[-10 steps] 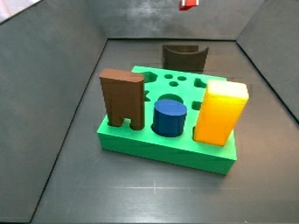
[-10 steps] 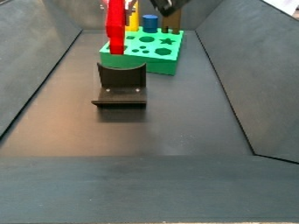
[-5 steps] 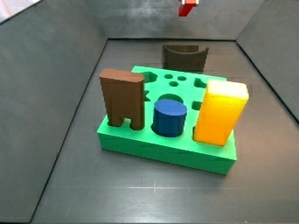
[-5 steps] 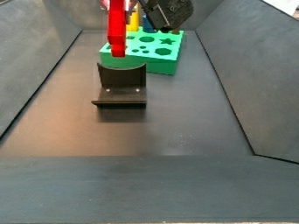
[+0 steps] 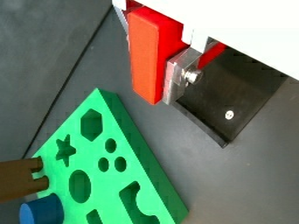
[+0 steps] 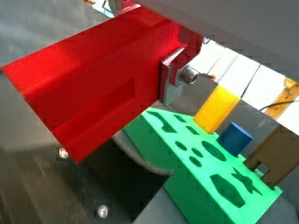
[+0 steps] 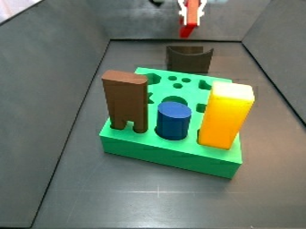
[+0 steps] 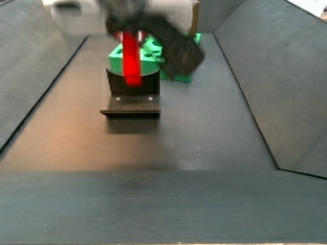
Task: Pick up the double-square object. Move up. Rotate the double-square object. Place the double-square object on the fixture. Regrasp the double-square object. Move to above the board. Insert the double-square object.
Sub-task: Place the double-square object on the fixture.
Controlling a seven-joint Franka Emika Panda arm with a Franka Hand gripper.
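Gripper (image 5: 176, 66) clamped on double-square object (image 5: 152, 52), above fixture (image 8: 132, 91).

I find no text, label, brand, number or sign that I can read in any of my four views. The gripper (image 5: 176, 66), up above the fixture (image 7: 188, 58) with its jaws closed on the double-square object (image 5: 152, 52), carries no marking that I can make out, and the red faces of that piece are plain. The board (image 5: 111, 171) shows only cut-out shapes such as a star and round holes, no characters.
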